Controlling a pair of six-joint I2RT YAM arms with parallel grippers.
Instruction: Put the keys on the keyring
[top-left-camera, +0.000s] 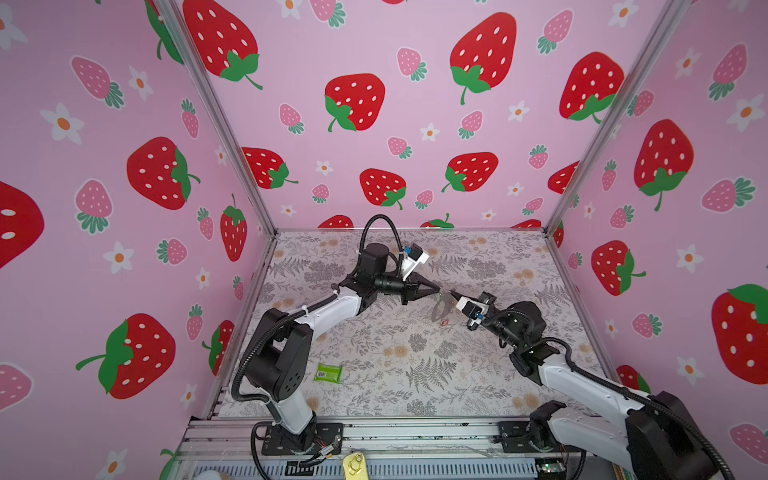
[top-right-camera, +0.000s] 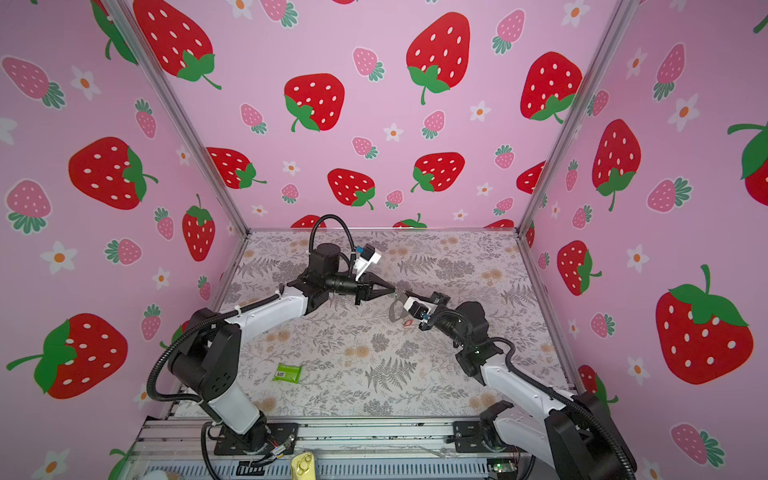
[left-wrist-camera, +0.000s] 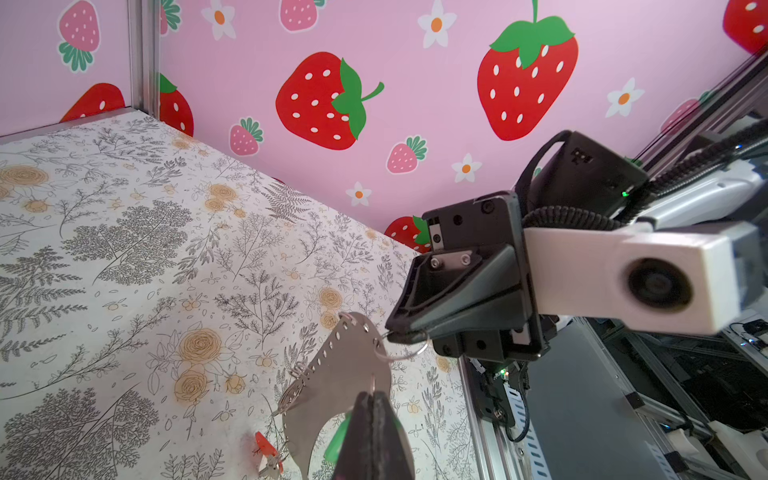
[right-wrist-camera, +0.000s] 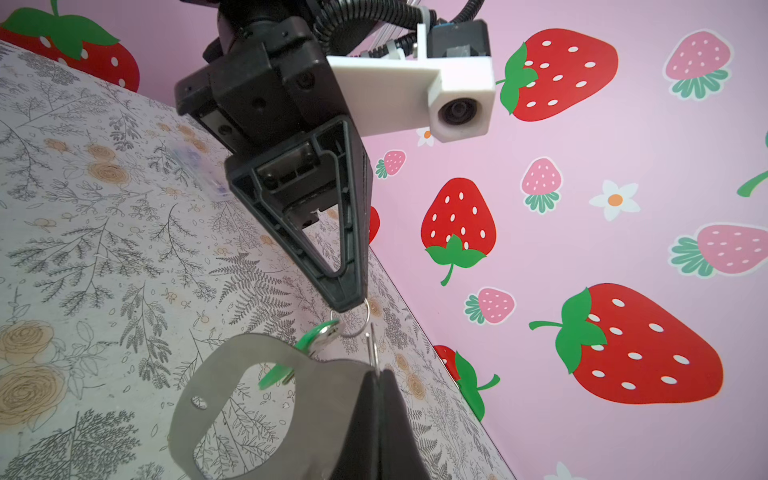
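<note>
- A green packet (top-left-camera: 328, 372) with a white label lies on the floral table (top-left-camera: 415, 386) at the near left, well apart from both arms.
- The left gripper (top-left-camera: 436, 289) reaches in from the left above the table's middle. Its fingers (left-wrist-camera: 374, 432) are pressed together, pinching a thin metal ring (right-wrist-camera: 360, 321) at their very tips.
- The green key (right-wrist-camera: 311, 337) dangles from that ring, just beside the left fingertips and clear of the table.
- The keyring (top-right-camera: 394, 312), a dull mauve strap loop, hangs below and between the two gripper tips. Its curved band (right-wrist-camera: 232, 361) sits just under the green key, whose end shows through the loop.
- The red key (top-left-camera: 444, 322) lies on the table under the strap, held by neither gripper.
- The right gripper (top-left-camera: 451, 294) comes in from the right, tip nearly meeting the left one. Its fingers (right-wrist-camera: 376, 415) are closed tight on a silver ring (left-wrist-camera: 405, 351) at the strap's end, so the keyring hangs from them.
</note>
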